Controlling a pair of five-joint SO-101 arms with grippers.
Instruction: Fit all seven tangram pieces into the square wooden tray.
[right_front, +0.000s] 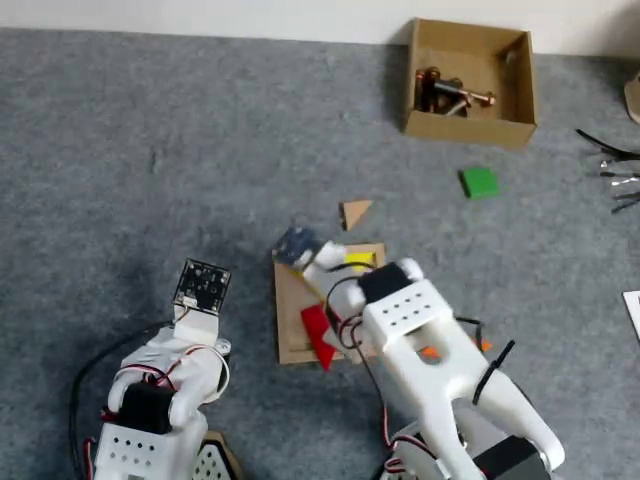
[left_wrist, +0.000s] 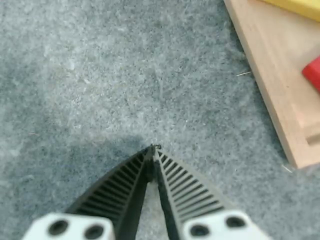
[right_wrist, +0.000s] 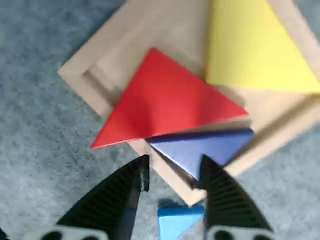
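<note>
Over at the left of the grey counter (right_front: 150, 150), the left gripper (left_wrist: 152, 148): fingers pressed fully together, nothing between them, tips above bare grey surface just beside the wooden tray (left_wrist: 280, 95). Next rightward, the tray itself, square and shallow, near the counter's middle. Inside it, a red triangle (right_wrist: 165, 100), tilted, one corner poking past the rim over the grey surface. Beside that and farther in, a yellow triangle (right_wrist: 250, 55) lying on the tray floor. Against the red triangle's long edge, a blue triangle (right_wrist: 200, 146) lying inside the tray's rim near a corner. Around that blue triangle, the right gripper (right_wrist: 175, 167): fingers spread apart, one on each side of the piece's point, a gap showing on one side. Just outside the rim, between those fingers, a lighter blue piece (right_wrist: 176, 222) on the grey surface. Beyond the tray, a small wooden triangle (right_front: 354, 211), apart from it. Under the right arm (right_front: 420, 330), a bit of an orange piece (right_front: 430, 351). Farther right, a green square (right_front: 479, 182), well apart from the tray. At the counter's far edge, a cardboard box (right_front: 465, 128) with metal parts inside.
</note>
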